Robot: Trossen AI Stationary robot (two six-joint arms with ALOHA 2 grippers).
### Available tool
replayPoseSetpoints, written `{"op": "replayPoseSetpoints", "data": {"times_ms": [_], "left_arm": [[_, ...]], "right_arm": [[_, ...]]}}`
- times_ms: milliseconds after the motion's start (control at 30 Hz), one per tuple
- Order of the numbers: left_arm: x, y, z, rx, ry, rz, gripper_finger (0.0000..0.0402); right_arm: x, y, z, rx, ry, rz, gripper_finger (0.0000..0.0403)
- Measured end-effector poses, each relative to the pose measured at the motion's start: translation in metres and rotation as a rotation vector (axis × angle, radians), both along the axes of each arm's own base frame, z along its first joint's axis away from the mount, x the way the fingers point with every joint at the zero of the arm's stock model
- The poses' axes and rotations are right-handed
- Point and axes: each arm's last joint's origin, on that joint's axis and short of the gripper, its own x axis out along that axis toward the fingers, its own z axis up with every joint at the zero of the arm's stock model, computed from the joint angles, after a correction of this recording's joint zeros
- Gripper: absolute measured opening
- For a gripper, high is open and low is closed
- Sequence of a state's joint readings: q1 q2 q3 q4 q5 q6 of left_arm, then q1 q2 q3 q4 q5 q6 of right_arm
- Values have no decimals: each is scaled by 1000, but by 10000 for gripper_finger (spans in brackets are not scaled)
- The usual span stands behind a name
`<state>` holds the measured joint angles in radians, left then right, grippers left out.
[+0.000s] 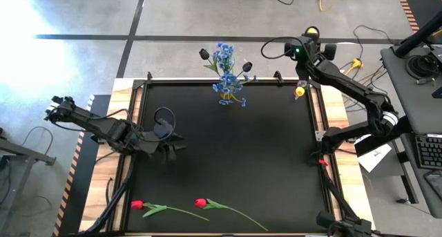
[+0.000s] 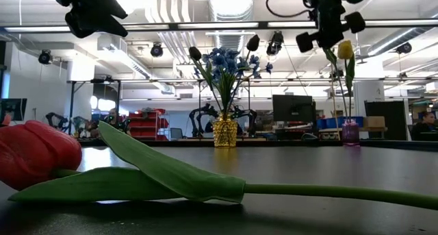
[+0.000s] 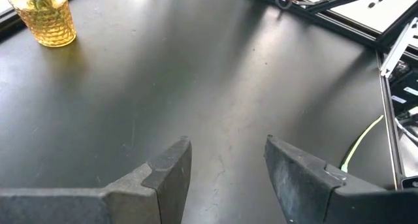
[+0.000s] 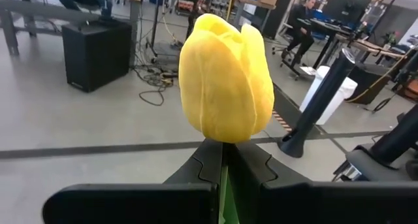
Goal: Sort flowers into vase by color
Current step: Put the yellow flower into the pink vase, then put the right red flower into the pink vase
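The right gripper (image 4: 225, 168) is positioned at the far right corner of the black table (image 1: 228, 154); its fingers are closed on the green stem of a yellow tulip (image 4: 226, 79), directly below the head; in the low view another yellow tulip stands in a small purple vase (image 2: 350, 133), and whether the held tulip's stem end has entered the vase cannot be determined from this angle. The left gripper (image 3: 225, 175) is positioned over the left side of the table, raised above the surface; its fingers stand apart with nothing between them. An amber glass vase (image 1: 227, 92) stands at the middle of the far edge; it contains blue sprays (image 1: 224, 57) and black-headed tulips (image 1: 204, 54). Two red tulips lie flat along the near edge, well apart from both grippers; one (image 1: 137, 205) is near the left corner; the other (image 1: 201, 203) lies just to its right.
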<state>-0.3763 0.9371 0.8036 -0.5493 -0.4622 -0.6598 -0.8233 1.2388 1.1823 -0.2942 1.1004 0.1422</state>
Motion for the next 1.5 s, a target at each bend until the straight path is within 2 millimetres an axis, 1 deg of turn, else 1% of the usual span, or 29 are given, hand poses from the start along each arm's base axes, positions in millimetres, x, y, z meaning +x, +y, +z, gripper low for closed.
{"op": "replayPoseSetpoints", "data": {"times_ms": [67,200,267,333,400,533,633,733,933,1033,1133,1267,1367,1433,1500], "left_arm": [[0,0,0,0,0,0,182],[-1,0,-1,4,12,0,182],[-1,0,-1,7,18,0,182],[-2,1,-2,9,24,0,182],[-3,1,-1,8,25,1,182],[-6,2,-1,-8,30,3,176],[-9,2,0,-27,35,-14,168],[-11,3,1,-30,37,-21,160],[-15,3,3,-66,37,-61,149],[-17,3,5,-83,35,-79,145],[-19,3,5,-87,38,-86,141],[-19,3,5,-76,37,-95,137],[-19,3,5,-66,39,-102,136],[-19,3,5,-62,39,-106,136],[-19,3,5,-60,38,-107,136]], "right_arm": [[0,0,-9,19,13,-1,12],[-1,1,-20,45,28,1,12],[-1,2,-25,85,34,39,15],[0,3,-28,130,21,88,26],[-1,5,-28,167,-1,105,45],[-5,10,-21,242,2,102,103],[-8,14,-13,323,4,147,149],[-11,20,-4,402,-42,176,189],[-16,33,13,586,-124,290,251],[-17,43,23,673,-150,383,276],[-14,60,37,667,-164,510,296],[-5,91,57,621,-190,704,310],[5,120,65,603,-225,873,312],[14,143,68,616,-238,1002,310],[25,168,68,630,-213,1135,306]]}}
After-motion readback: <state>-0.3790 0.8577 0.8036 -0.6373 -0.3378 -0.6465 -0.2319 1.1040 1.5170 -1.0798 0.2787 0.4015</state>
